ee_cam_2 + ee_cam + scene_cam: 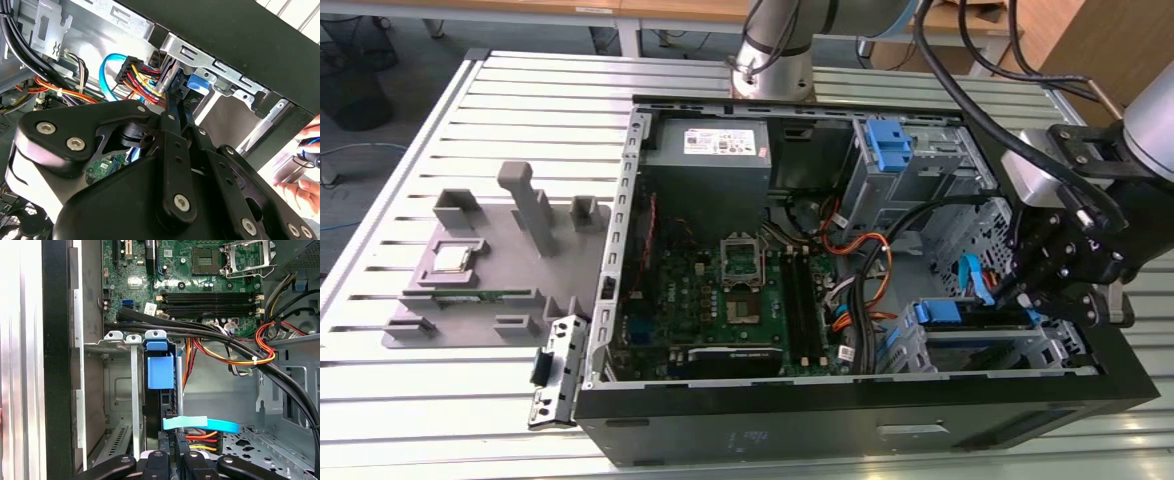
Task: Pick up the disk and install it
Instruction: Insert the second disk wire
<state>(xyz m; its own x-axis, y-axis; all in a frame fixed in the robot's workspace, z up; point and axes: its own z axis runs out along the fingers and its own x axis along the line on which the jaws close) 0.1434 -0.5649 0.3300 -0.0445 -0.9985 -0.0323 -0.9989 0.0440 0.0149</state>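
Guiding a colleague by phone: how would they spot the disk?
Find the open black computer case. In its metal drive cage, at the exterior view's lower right beside the black gripper, the disk sits in a blue plastic frame. The other blue bracket sits beside the grey power supply.

Legible text on the motherboard: "DELL"

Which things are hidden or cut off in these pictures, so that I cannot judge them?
- Disk, first wrist view: edge-on in the bay; its label face is hidden by the metal walls.
- Gripper, second wrist view: its body covers most of the motherboard.
- Hand, second wrist view: cut off by the picture's edge.
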